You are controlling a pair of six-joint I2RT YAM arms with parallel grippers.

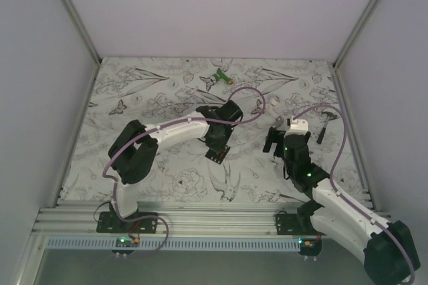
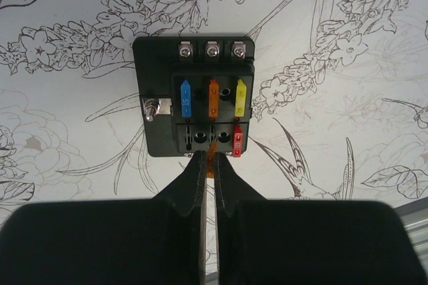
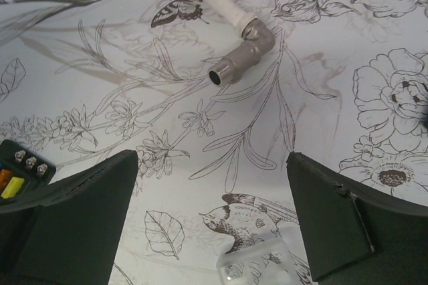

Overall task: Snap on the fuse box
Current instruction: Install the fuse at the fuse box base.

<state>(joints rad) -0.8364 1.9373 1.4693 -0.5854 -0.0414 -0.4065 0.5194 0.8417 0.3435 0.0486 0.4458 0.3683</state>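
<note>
Left gripper (image 1: pixel 214 146) sits over fuse box (image 1: pixel 218 156), mid-counter (image 1: pixel 154 91). Left wrist: it's pinched on an orange sliver (image 2: pixel 210 164) at the box's near edge. Right wrist: right gripper (image 3: pixel 212 164) spread wide, clear plastic piece (image 3: pixel 253 268) below, likely the cover. Risk: a skewed cover won't latch.

We see the flat black plastic rectangular fuse box (image 2: pixel 194 98) lying face-up on the floral-print table (image 2: pixel 67 4), approx. mid-table, fuses exposed: three silver screws (image 2: pixel 211 49) along one edge, blue/orange/yellow fuses (image 2: pixel 214 96) & one red fuse (image 2: pixel 237 141).
</note>
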